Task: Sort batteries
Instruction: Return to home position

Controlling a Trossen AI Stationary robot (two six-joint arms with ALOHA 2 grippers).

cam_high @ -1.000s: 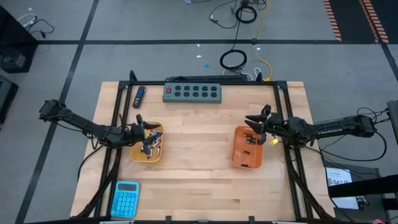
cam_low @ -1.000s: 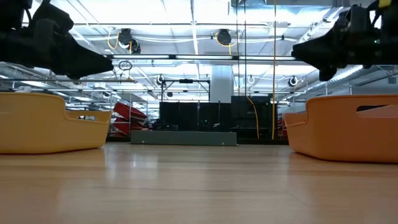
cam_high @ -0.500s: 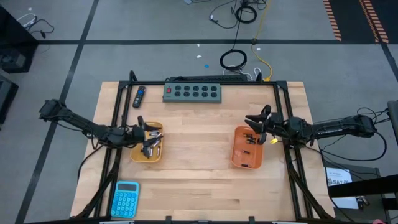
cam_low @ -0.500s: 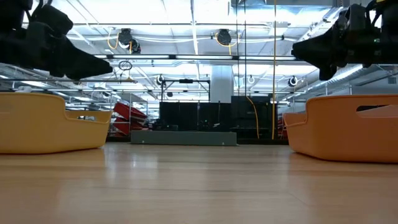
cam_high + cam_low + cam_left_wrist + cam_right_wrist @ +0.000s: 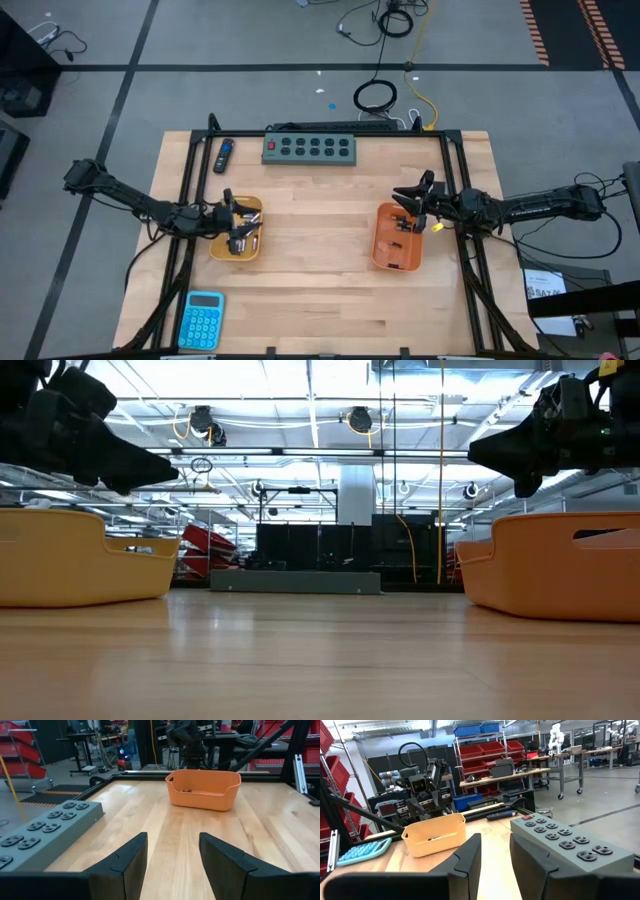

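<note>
A yellow bin (image 5: 238, 240) near the table's left side holds several silvery-grey batteries (image 5: 244, 231). An orange bin (image 5: 396, 240) near the right side holds a few small dark batteries (image 5: 402, 226). My left gripper (image 5: 234, 216) hovers open above the yellow bin, level with the table. My right gripper (image 5: 410, 198) hovers open above the far end of the orange bin. The left wrist view looks between open fingers (image 5: 172, 837) across at the orange bin (image 5: 202, 789). The right wrist view looks between open fingers (image 5: 495, 837) at the yellow bin (image 5: 434, 837). In the low view both arms stay above the bins' rims.
A grey power strip (image 5: 310, 148) lies along the far edge, with a blue-and-black stick gadget (image 5: 224, 154) to its left. A blue calculator (image 5: 202, 319) sits at the near left corner. Black frame rails (image 5: 190, 180) run down both sides. Bare wood lies between the bins.
</note>
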